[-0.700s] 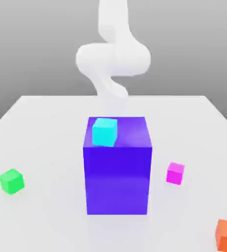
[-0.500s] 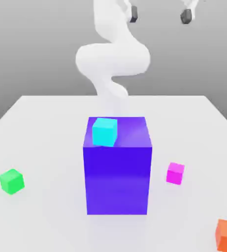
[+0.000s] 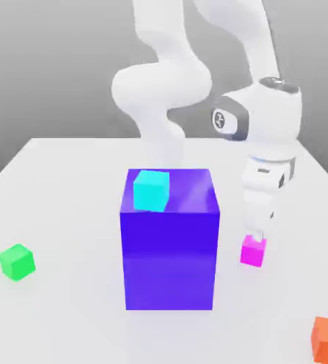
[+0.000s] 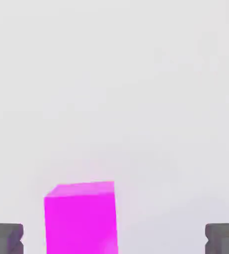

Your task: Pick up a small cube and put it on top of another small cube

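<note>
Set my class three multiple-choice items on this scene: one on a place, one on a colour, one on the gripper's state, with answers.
1. Where is the cyan cube?
A) On the table
B) On the big blue-violet block
C) Between the fingers

2. What colour is the cube at the exterior view's far left?
A) Green
B) Orange
C) Magenta

3. How does the gripper stand at the magenta cube?
A) Shut on it
B) Shut beside it
C) Open, not gripping it

Answers:
1. B: it sits on the block's top face.
2. A: its faces are bright green.
3. C: in the hand view the fingers stand wide apart, with gaps between them and the cube.
</note>
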Action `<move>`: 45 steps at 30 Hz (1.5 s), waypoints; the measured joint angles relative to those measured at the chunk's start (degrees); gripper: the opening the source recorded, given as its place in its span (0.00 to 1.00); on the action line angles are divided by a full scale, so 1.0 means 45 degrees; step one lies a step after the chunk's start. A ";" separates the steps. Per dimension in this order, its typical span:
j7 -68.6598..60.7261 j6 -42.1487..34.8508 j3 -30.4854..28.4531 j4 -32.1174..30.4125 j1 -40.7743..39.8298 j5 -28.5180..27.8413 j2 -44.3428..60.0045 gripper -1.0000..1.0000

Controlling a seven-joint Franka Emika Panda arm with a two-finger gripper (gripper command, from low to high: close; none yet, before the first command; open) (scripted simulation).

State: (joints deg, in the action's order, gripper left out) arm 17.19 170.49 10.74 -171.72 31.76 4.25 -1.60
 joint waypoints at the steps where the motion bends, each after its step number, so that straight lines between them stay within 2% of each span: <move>1: 0.0137 0.0379 -0.0111 0.0052 0.0089 -0.0255 0.0467 0.50; 4: 0.0549 0.1515 -0.1161 0.0271 0.0911 -0.0902 0.1847 0.50; 6: 0.0559 0.2267 -0.1833 0.0420 0.1609 -0.0883 0.2754 0.50; 7: 0.0544 0.2615 -0.2088 0.0488 0.1896 -0.0828 0.3177 0.00; 14: 0.0579 0.2681 -0.2169 0.0504 0.1975 -0.0866 0.3271 0.00; 19: 0.0166 0.1071 -0.1244 0.0176 0.1171 -0.0345 0.1325 0.00; 23: 0.0242 -0.0407 -0.1170 -0.0163 0.1142 -0.0358 -0.0485 0.00; 25: 0.0423 -0.0734 -0.1327 0.0385 0.0782 -0.1052 -0.0430 0.00; 30: -0.0107 -0.1323 -0.2298 0.2576 -0.1391 -0.2665 0.0643 0.00; 37: -0.1609 -0.2119 -0.3922 0.5740 -0.3426 -0.4094 0.2272 0.00; 45: -0.3887 -0.2986 -0.6363 0.6234 -0.6221 -0.4166 0.1985 0.00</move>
State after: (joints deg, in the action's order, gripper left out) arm -0.30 157.05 -17.89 -143.66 3.77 -14.49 7.33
